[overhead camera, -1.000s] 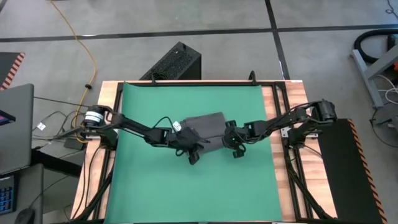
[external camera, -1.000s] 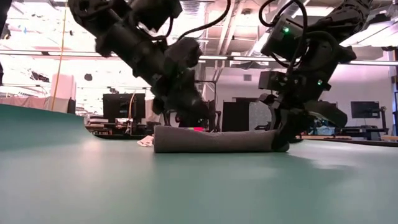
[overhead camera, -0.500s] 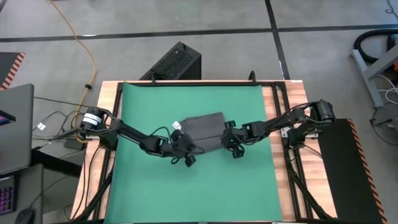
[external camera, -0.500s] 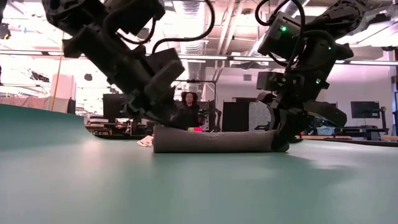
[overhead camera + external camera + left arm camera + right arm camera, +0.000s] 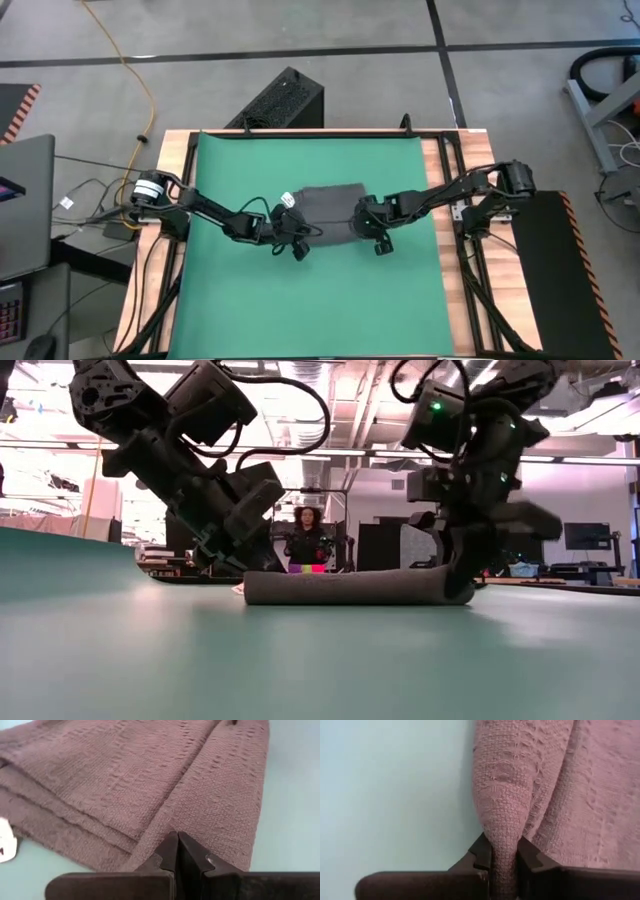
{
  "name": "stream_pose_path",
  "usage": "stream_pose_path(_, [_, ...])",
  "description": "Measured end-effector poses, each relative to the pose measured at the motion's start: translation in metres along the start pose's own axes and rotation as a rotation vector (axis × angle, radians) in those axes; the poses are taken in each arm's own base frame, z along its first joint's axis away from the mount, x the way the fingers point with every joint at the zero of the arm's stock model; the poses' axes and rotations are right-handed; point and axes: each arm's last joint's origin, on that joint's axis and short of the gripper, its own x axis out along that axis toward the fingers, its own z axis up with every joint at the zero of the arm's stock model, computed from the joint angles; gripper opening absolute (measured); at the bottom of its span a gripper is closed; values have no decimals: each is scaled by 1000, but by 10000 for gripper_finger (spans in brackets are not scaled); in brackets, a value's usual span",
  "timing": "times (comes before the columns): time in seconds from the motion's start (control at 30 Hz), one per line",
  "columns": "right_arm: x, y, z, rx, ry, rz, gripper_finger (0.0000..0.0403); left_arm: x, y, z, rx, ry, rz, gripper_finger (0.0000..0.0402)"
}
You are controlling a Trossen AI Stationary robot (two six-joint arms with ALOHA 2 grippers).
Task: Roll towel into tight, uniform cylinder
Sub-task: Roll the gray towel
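Towel (image 5: 327, 207), partly rolled at centre frame on the green mat (image 5: 230, 300); right gripper (image 5: 368, 228) pinches its right end, left gripper (image 5: 291, 238), fingers closed empty, at its left end.

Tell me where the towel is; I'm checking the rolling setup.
In the high view the towel lies mid green mat, between the shut left gripper and the right gripper, which pinches its right end.

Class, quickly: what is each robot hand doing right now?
Left hand: closed, empty, beside the towel.
Right hand: closed on a pinched fold of the towel.
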Motion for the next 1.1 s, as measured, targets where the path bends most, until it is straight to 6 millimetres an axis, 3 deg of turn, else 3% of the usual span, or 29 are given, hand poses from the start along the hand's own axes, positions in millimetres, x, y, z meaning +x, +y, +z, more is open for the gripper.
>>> stream_pose_path(0.3, [-26, -32, 17, 176, -38, 269, 50, 0, -2, -2, 1, 87, -114, 0])
stream_pose_path(0.73, [-30, -74, -8, 506, -24, 436, 50, -1, -6, -5, -35, 182, -256, 0])
stream_pose_path(0.87, [-23, -80, -12, 559, 5, 432, 50, -1, -7, -5, -36, 192, -272, 0])
stream_pose_path(1.1, [7, -83, -15, 627, 66, 443, 50, -2, -8, -6, -43, 228, -325, 0])
